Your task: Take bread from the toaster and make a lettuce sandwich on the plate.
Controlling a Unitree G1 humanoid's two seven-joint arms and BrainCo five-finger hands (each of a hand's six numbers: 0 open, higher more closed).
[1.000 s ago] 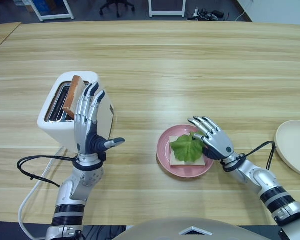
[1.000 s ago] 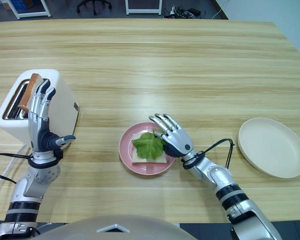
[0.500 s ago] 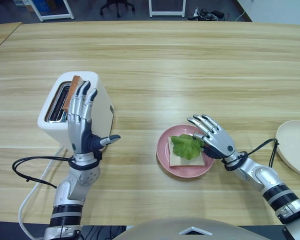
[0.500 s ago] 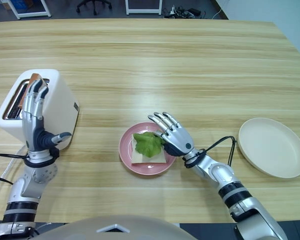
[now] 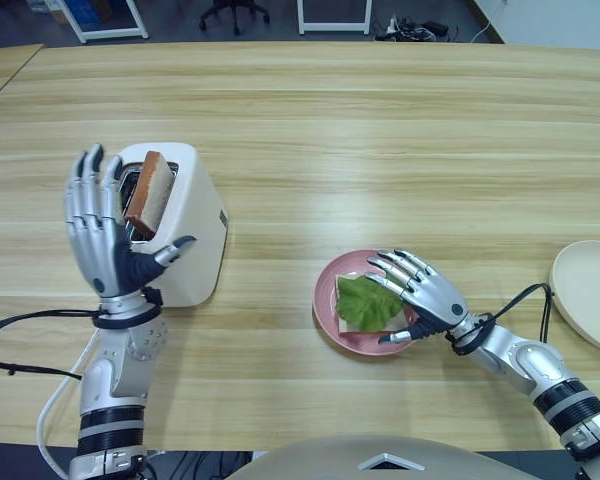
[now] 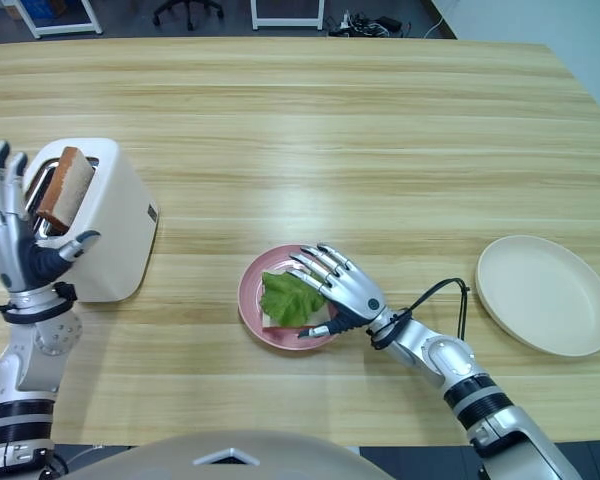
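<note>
Bread (image 5: 150, 193) for the top layer stands half out of the toaster (image 5: 195, 215) slot, long axis near upright, top leaning slightly right (crust uppermost). Left hand (image 5: 102, 235) hovers just beside it, fingers spread and empty; next it likely must pinch and lift. Right hand (image 5: 425, 297), fingers extended, holding nothing, rests on the lettuce (image 5: 365, 300) on the plate (image 5: 330, 325).
</note>
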